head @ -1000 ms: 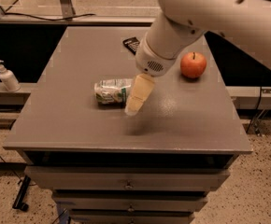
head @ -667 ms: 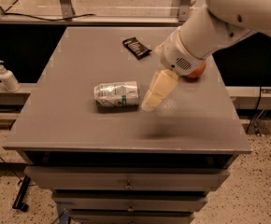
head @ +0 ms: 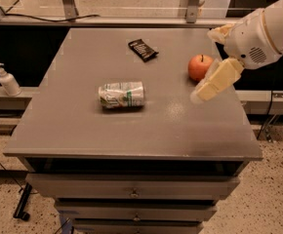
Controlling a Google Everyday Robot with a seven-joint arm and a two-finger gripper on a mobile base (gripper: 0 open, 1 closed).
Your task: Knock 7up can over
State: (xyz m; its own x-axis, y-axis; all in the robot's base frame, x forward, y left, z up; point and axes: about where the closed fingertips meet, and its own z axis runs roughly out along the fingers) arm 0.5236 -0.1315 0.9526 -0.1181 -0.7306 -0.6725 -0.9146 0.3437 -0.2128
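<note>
The 7up can, whitish-silver with green print, lies on its side near the middle of the grey table. My gripper hangs above the table's right part, just right of and in front of the red apple. It is well to the right of the can and does not touch it. It holds nothing that I can see.
A dark snack packet lies at the back of the table. A white pump bottle stands on a ledge left of the table. The table has drawers below its front edge.
The gripper and arm have swung to the right and back, away from the can, uncovering the apple. The can lies on its side as before.
</note>
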